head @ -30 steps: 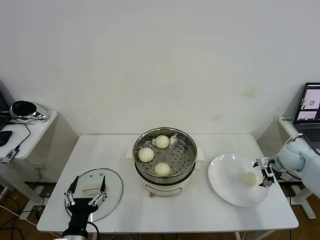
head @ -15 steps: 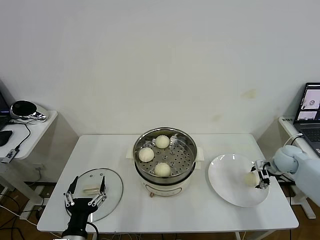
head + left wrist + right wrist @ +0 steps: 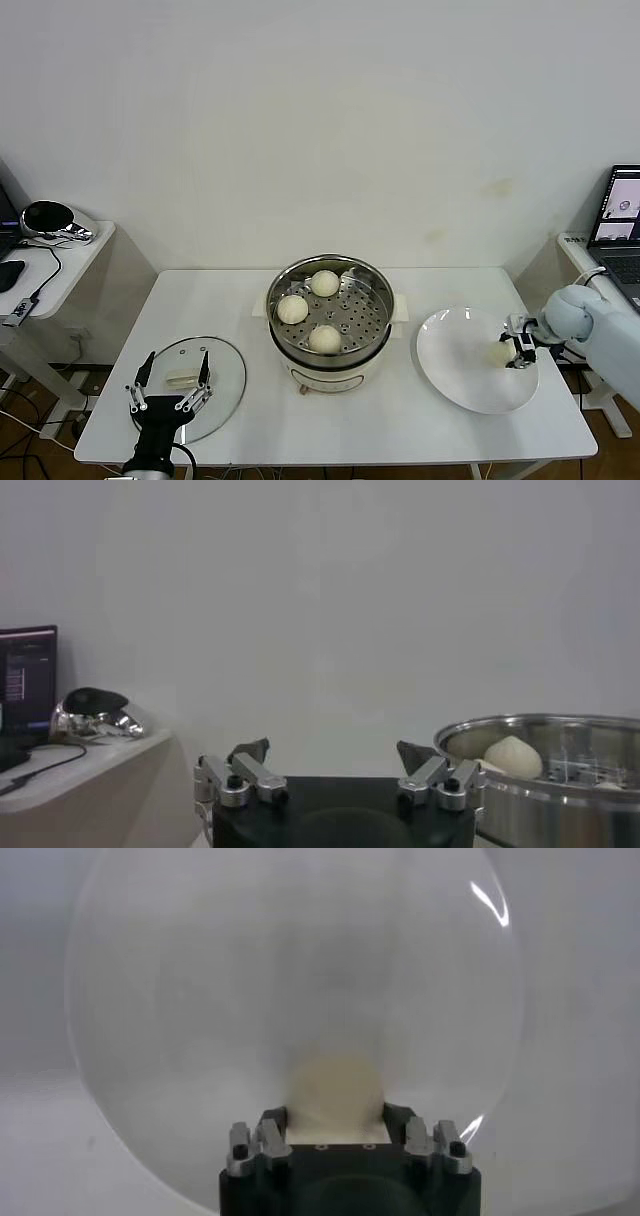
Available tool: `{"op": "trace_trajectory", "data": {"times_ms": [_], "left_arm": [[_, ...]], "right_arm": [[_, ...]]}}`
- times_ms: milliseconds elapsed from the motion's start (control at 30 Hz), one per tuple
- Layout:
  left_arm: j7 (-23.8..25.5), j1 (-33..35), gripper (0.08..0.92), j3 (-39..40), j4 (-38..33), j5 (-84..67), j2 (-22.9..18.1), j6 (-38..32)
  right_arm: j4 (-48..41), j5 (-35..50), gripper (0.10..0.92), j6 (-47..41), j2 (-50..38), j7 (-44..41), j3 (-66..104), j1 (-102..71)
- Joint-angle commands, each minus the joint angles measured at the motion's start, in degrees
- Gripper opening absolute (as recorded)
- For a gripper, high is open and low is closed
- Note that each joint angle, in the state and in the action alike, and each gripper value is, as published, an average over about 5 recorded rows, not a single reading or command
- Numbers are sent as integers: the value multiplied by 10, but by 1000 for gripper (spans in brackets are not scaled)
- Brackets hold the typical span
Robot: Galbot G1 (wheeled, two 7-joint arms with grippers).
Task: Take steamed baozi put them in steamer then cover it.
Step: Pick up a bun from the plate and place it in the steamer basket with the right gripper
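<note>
Writing: you will find no readable brand or label on any item; the laptop screen (image 3: 622,206) to the right of the steamer is lit, but its content is too small to read.
Steamer: your round shiny stainless-steel steamer (image 3: 329,320) on its white base sits mid-table, uncovered.
Steamer contents: three small cream-white baozi lie on its perforated tray, one at the back (image 3: 324,283), one on the left (image 3: 292,309), one at the front (image 3: 324,339).
Plate: the flat white round plate (image 3: 455,370) lies just right of the steamer and holds the fourth baozi (image 3: 501,353) near its right edge.
Right gripper: your right gripper (image 3: 519,346) is over the plate, right of the steamer, fingers set either side of that baozi; the right wrist view (image 3: 335,1103) shows the bun between them.
Cover: the round clear glass lid (image 3: 190,374) with its cream-white oblong handle lies flat on the table, left of the steamer.
Left gripper: your left gripper (image 3: 170,385) hangs over the lid with fingers spread wide and nothing held.
</note>
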Motion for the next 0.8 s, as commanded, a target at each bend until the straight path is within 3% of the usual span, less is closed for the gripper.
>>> {"op": "trace_trajectory", "data": {"times_ms": [33,233,433,800], "left_arm": [[0,-3,823,1,2,0,1,1],[0,-9,823,4,5,0,2,3],[0,-15,823,8,10,0,3,3],[-1,-17,823,3,11,1,1,2]], "right_arm": [[65,95,586,-28,-38,-9,-136,183],[146,223,590,-74,-21,5,-320,422],[190,343,602,-121,75,37,-432,588],[187,494,609,-266,251,139,-468,562]]}}
